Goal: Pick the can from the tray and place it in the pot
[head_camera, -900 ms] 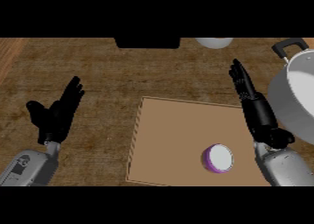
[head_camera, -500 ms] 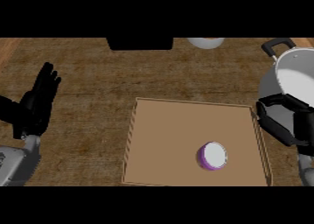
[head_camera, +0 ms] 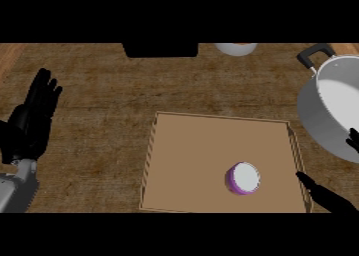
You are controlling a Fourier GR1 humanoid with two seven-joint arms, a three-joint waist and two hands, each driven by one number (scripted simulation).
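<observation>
Head view: the can [head_camera: 243, 178] stands upright in the tray [head_camera: 211, 145], in its near-right part, well clear of the rim, showing a pale round top and a purple side. The tray lies flat on the brown surface [head_camera: 101, 100]. The pot [head_camera: 337, 117], grey outside and white inside, stands just right of the tray, with a black handle at its far side.

The right hand [head_camera: 326, 196] shows only at the lower right edge, beside the tray's near-right corner and close to the can; its fingers are spread and released, holding nothing. The left hand [head_camera: 30, 120] rests open at the left edge, fingers up, well apart from the tray.

The can is probably light, stiff and smooth-walled, so it could slip or tip if nudged from one side. A sound hold would be round its side wall, thumb opposite fingers, below the top rim. Across the back stand a dark object [head_camera: 160, 49] and a pale bowl-like thing [head_camera: 235, 48].
</observation>
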